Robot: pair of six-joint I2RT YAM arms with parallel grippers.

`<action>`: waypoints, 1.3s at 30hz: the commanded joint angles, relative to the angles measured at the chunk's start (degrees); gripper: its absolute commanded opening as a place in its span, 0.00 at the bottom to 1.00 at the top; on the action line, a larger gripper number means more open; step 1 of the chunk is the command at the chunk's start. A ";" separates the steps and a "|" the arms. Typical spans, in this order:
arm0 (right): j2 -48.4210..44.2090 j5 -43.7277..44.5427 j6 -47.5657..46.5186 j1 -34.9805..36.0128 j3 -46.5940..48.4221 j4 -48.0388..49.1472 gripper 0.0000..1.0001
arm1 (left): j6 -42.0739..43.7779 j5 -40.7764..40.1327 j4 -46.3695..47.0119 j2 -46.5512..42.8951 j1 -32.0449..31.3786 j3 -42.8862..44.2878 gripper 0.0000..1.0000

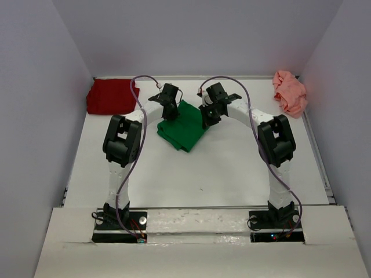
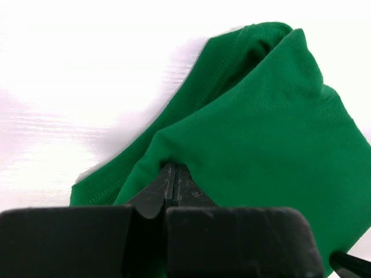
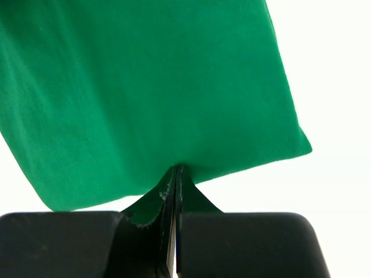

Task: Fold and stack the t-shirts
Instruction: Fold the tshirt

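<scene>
**Green shirt (image 1: 184, 130) gripped from two sides**

White desk (image 1: 203, 174) carries everything, and the two arm bases sit bolted at its near edge. From there both arms arch up and forward, and they bend in toward each other over the middle of the desk.

The left hand (image 2: 172, 171) is clamped on the green shirt. In its wrist view the two dark fingers are pressed flat together with cloth pinched between the tips. The fabric rises from that pinch in a tented fold, and a stitched hem runs along the edge to the left.

The right hand (image 3: 175, 171) is closed on the same shirt. Its fingers meet with no gap, and the cloth draws to a small peak where they bite. A broad smooth panel spreads away beyond the peak.

From above, the green shirt lies bunched into a rough diamond around mid-desk, between the two hands. Its near corner points toward the bases.

Farther back, the red shirt (image 1: 111, 96) lies as a flat, tidy rectangle in the far left corner. The pink shirt (image 1: 290, 92) sits crumpled in the far right corner, close to the wall. Both are well apart from the green one and from each other.
</scene>
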 commanded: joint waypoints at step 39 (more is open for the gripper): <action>-0.64 1.49 -0.15 0.90 2.30 0.68 0.00 | -11.96 -8.48 -0.40 -18.99 3.24 -25.74 0.00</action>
